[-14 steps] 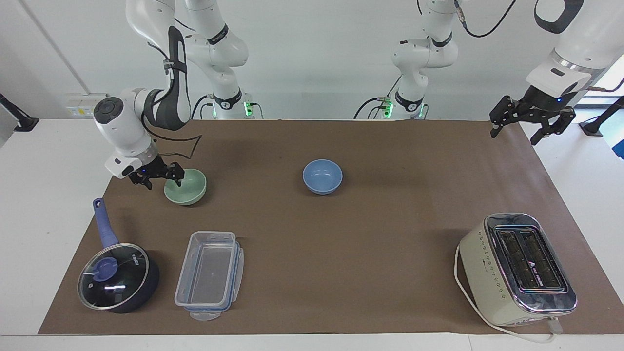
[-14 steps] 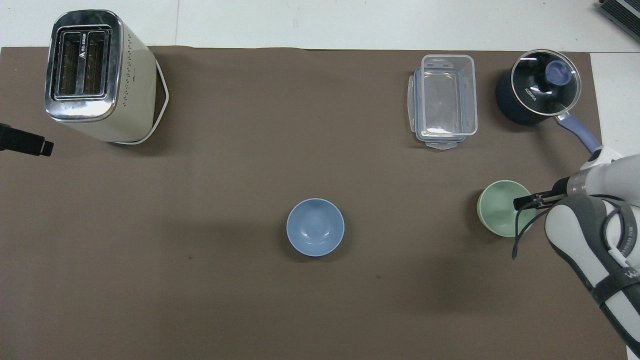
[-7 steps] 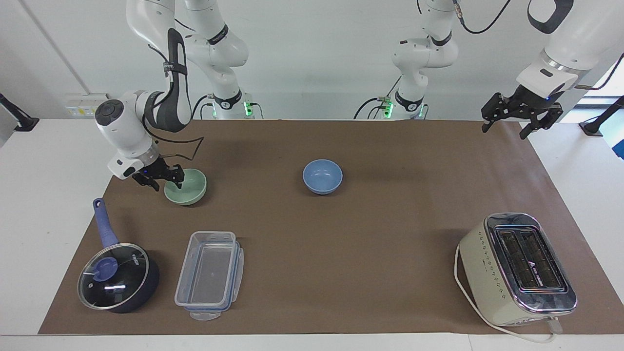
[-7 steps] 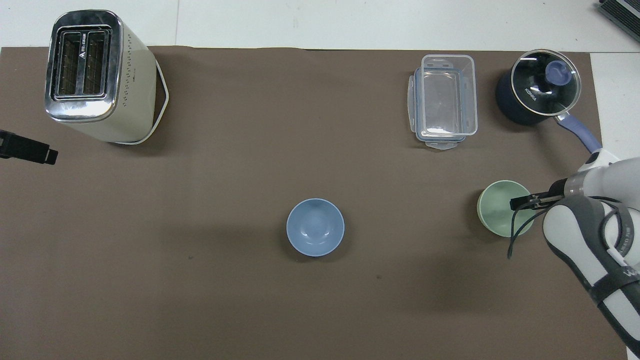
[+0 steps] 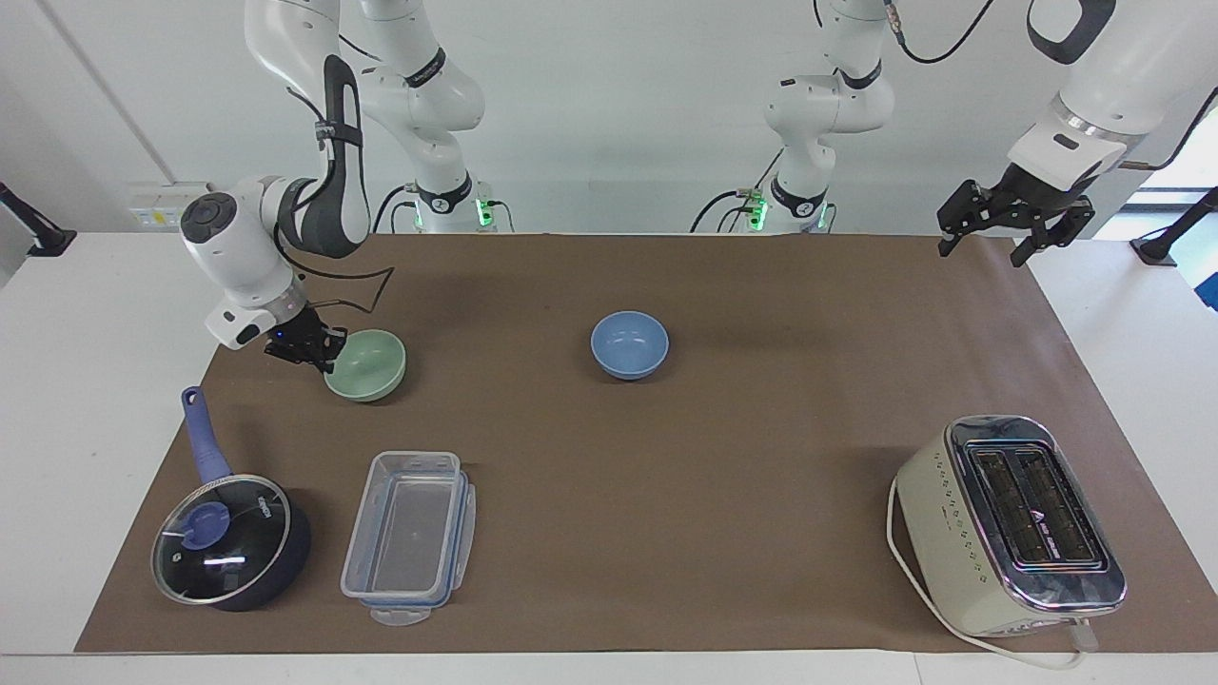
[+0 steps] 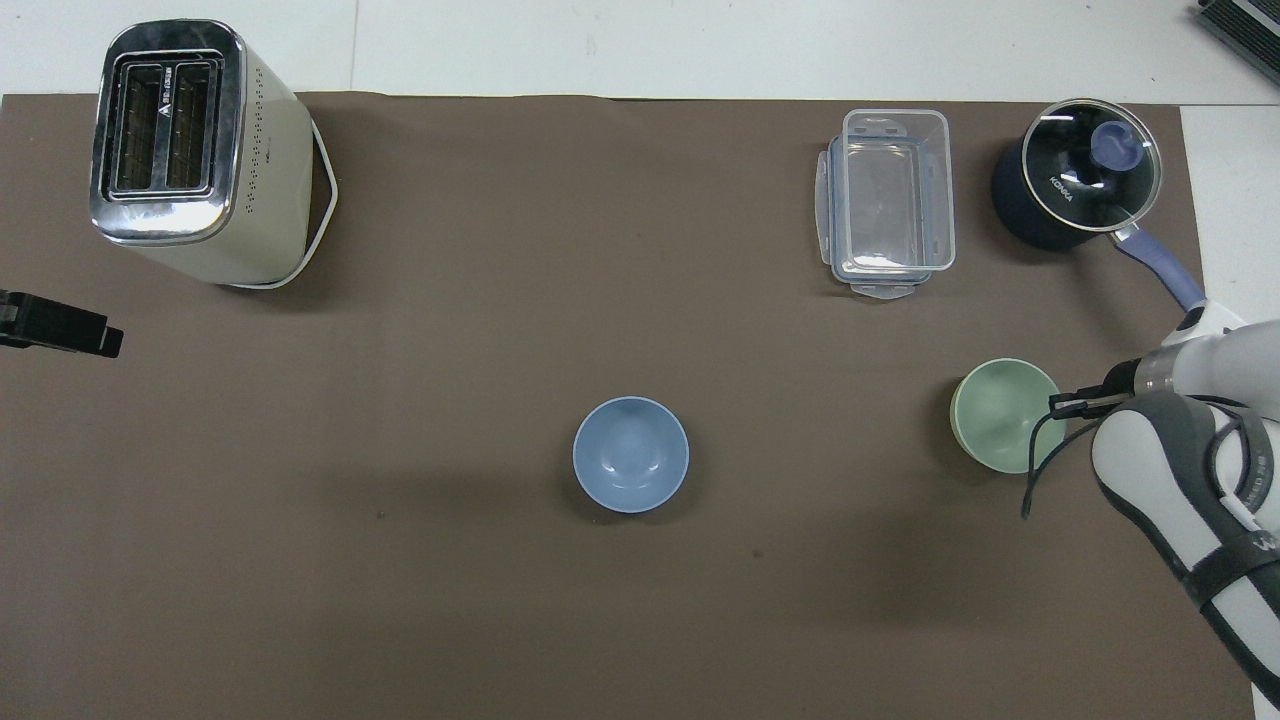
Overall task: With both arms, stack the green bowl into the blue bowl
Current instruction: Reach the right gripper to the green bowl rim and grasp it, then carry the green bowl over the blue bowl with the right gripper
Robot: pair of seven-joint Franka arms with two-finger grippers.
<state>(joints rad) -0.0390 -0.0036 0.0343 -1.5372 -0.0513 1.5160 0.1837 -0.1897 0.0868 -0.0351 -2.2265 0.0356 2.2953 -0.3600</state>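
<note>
Two bowls sit apart: the green bowl [image 5: 366,364] at middle left, its rim pinched by the right gripper [image 5: 319,354]; the blue bowl [image 5: 629,343] at centre. The left gripper [image 5: 986,233], fingers spread, hangs upper right.

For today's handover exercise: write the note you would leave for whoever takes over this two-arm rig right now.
Right gripper: shut on the green bowl at its rim, bowl upright, at the right arm's end of the mat.
Left gripper: open, waiting in the air at the left arm's end.
Blue bowl: mid-mat, upright, empty.
Done: green bowl gripped.
Left: carry it over and set it into the blue bowl.
</note>
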